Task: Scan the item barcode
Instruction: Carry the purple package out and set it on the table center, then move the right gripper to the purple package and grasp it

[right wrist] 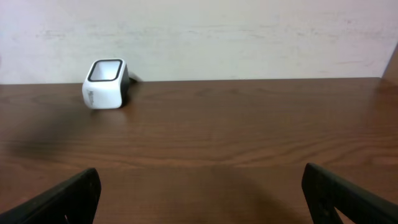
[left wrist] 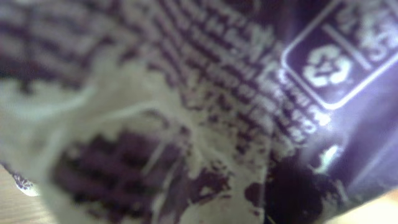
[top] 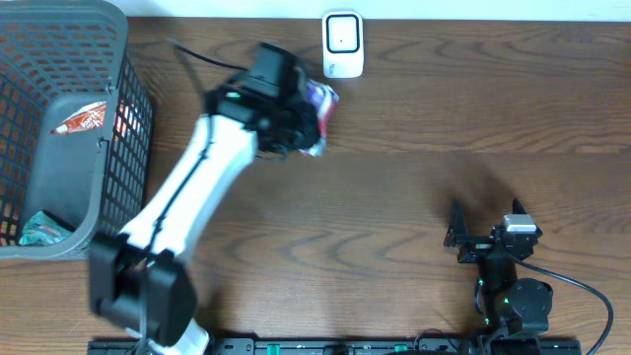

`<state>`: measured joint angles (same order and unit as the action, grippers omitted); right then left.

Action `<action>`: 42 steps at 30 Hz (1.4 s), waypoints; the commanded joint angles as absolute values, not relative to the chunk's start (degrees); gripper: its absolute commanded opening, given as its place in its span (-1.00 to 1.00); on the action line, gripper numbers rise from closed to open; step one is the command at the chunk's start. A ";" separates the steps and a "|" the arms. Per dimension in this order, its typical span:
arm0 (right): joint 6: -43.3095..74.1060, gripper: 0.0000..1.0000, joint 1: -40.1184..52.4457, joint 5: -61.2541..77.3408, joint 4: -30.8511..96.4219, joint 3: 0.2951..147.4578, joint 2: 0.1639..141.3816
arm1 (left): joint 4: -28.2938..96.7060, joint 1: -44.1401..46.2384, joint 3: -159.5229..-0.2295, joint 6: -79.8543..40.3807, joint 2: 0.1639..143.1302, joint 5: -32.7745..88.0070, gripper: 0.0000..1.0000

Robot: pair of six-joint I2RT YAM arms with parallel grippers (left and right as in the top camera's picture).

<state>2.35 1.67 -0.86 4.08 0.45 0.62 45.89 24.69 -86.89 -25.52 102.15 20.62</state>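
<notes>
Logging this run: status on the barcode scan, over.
Left claw shut on packet, close to scanner. Right claw open, off to the side. Nothing between packet and scanner.

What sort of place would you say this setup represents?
Most likely a mock shop checkout on a wooden table: a white barcode scanner, a grey shopping basket holding packets, and a purple packet held near the scanner.

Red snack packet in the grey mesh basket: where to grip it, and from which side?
Probably one thin edge, coming down from above: the red snack packet lies inside the grey mesh basket, whose tall walls block side approaches.
</notes>
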 commanded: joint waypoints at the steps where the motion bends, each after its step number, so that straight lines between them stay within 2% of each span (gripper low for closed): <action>1: 2.72 0.98 1.17 -0.73 4.29 0.32 0.30 | 44.86 29.54 -87.11 -31.73 105.45 20.53 -0.74; 3: 2.72 0.99 1.17 -0.73 4.27 0.32 0.30 | 44.21 31.46 -87.13 -33.43 106.43 20.51 -0.36; 6: 2.72 0.99 1.17 -0.73 4.29 0.32 0.30 | 43.09 33.78 -87.15 -34.63 106.32 20.56 -0.13; 7: 2.72 0.99 1.17 -0.71 4.29 0.32 0.30 | 42.65 34.24 -87.20 -34.63 105.91 20.58 0.12; 8: 2.72 0.98 1.17 -0.71 4.29 0.32 0.30 | 42.50 34.37 -87.37 -34.61 105.41 20.93 0.26; 10: 2.72 0.99 1.17 -0.73 4.29 0.32 0.30 | 42.39 33.87 -88.25 -34.59 103.59 23.00 0.40; 13: 2.72 0.99 1.17 -0.71 4.29 0.32 0.30 | 42.72 31.24 -88.97 -34.57 99.50 24.03 0.45; 18: 2.72 0.99 1.17 -0.73 4.29 0.32 0.30 | 47.18 19.42 -88.97 -28.36 86.54 23.97 0.46; 20: 2.72 0.99 1.17 -0.73 4.27 0.32 0.30 | 49.36 15.27 -88.97 -27.66 83.07 23.94 0.65; 24: 2.72 0.99 1.17 -0.73 4.29 0.32 0.30 | 52.75 7.25 -88.97 -24.14 77.60 23.42 0.69; 28: 2.72 0.98 1.17 -0.73 4.27 0.32 0.30 | 55.48 0.64 -88.97 -23.59 74.59 21.37 0.94; 31: 3.09 0.99 1.17 -0.38 3.53 0.32 0.30 | 57.93 -2.61 -88.95 -23.57 74.50 21.37 0.98; 33: 7.94 0.99 1.19 4.14 1.63 0.32 0.30 | 58.50 -3.22 -88.95 -23.59 74.74 21.37 0.99; 37: 26.52 0.99 1.17 27.18 1.72 0.32 0.30 | 58.63 -3.25 -88.95 -23.59 74.91 21.37 0.96; 40: 38.74 0.99 1.17 29.54 -6.81 0.32 0.30 | 58.72 -3.25 -88.95 -23.59 74.91 21.39 0.96; 42: 39.40 0.99 1.17 29.71 -13.91 0.32 0.30 | 58.72 -3.25 -88.95 -23.59 74.91 21.39 0.96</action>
<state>27.20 1.67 22.15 -7.92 0.36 0.75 58.57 -3.01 -88.42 -24.56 74.81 21.74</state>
